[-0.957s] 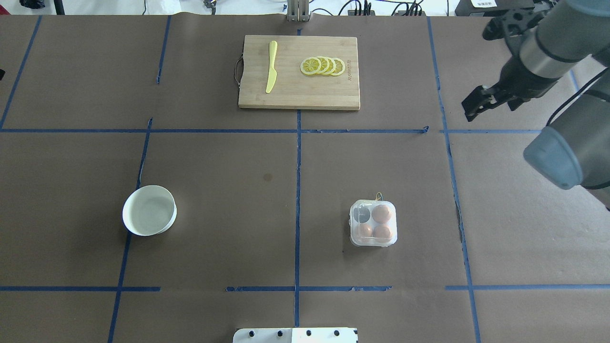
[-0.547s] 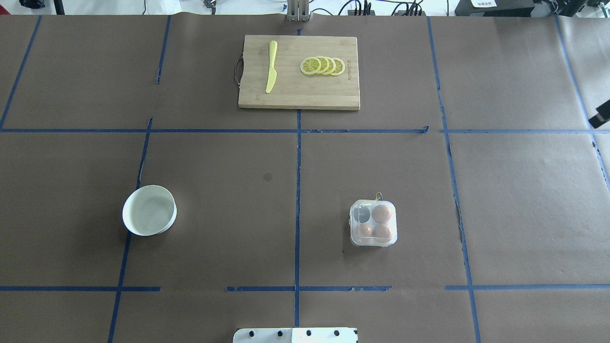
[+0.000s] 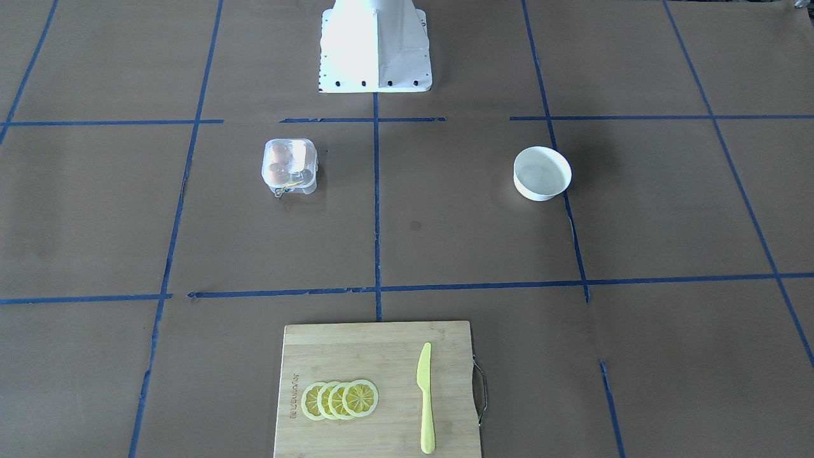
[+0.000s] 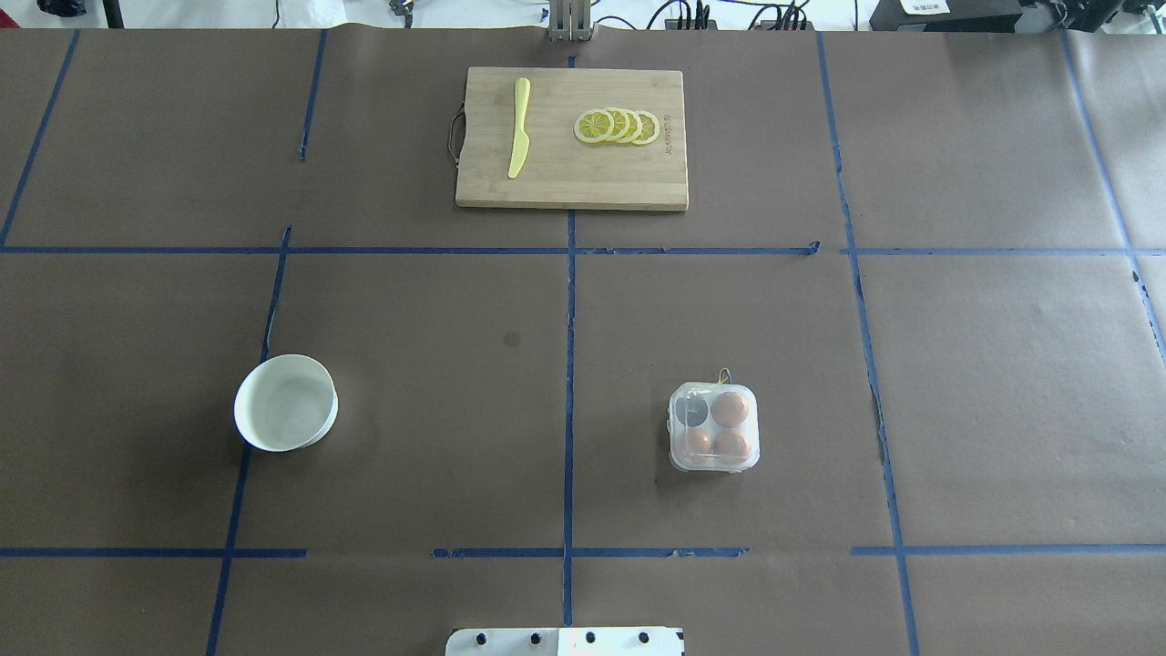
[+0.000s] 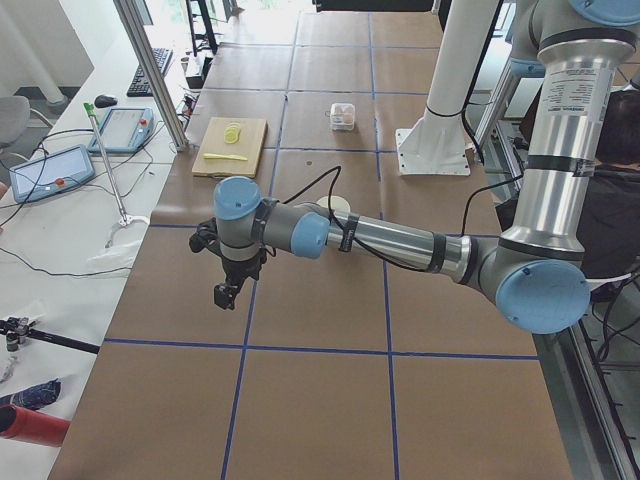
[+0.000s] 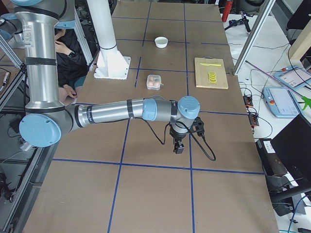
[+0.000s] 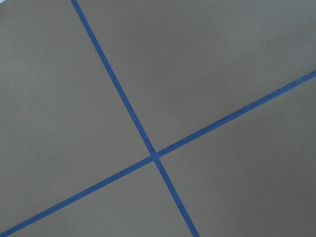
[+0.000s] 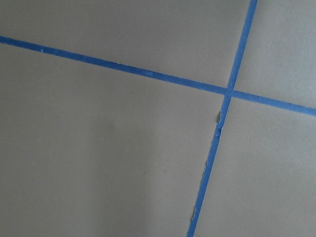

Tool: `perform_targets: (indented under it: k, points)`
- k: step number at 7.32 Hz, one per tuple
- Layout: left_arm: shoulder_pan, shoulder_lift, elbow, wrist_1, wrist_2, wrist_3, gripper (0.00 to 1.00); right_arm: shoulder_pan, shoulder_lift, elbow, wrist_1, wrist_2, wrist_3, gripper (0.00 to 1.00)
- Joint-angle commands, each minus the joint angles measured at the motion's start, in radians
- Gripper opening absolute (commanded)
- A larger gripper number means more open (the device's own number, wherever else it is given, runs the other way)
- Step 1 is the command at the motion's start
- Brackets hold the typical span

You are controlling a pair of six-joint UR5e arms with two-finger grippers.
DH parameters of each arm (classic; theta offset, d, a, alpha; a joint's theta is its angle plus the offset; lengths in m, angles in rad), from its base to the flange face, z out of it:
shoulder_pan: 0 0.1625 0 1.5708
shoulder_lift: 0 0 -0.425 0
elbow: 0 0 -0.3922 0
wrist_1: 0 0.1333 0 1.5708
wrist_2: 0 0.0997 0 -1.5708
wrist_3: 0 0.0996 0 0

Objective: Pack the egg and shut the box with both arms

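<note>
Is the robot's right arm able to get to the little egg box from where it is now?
Probably yes. The right end effector hangs over bare table, and nothing stands between it and the box, which sits on that arm's side.

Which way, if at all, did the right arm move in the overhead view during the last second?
Yes. The right arm went rightward, away from the cutting board, and left the overhead view.

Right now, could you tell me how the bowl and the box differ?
The bowl is round, white and opaque; the box is squarish and clear. The bowl is empty; the box holds three eggs. The bowl sits on the robot's left, the box on its right. Both stand on the table.
</note>
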Motion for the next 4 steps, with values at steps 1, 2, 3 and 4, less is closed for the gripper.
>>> perform_targets:
  k: [1, 2, 3, 4]
  points:
    - [0.000, 0.000, 0.105, -0.049, 0.021, 0.000, 1.00, 0.004, 0.007, -0.029, 0.031, -0.062, 0.007, 1.00]
    - [0.000, -0.001, 0.115, -0.034, 0.018, -0.004, 1.00, 0.016, 0.002, -0.043, 0.028, -0.064, 0.034, 1.00]
    - [0.000, 0.006, 0.118, -0.027, 0.014, -0.011, 1.00, 0.043, -0.025, -0.045, 0.029, -0.055, 0.045, 1.00]
    - [0.000, 0.005, 0.115, -0.025, 0.010, -0.142, 1.00, 0.062, -0.039, -0.046, 0.029, -0.049, 0.045, 1.00]
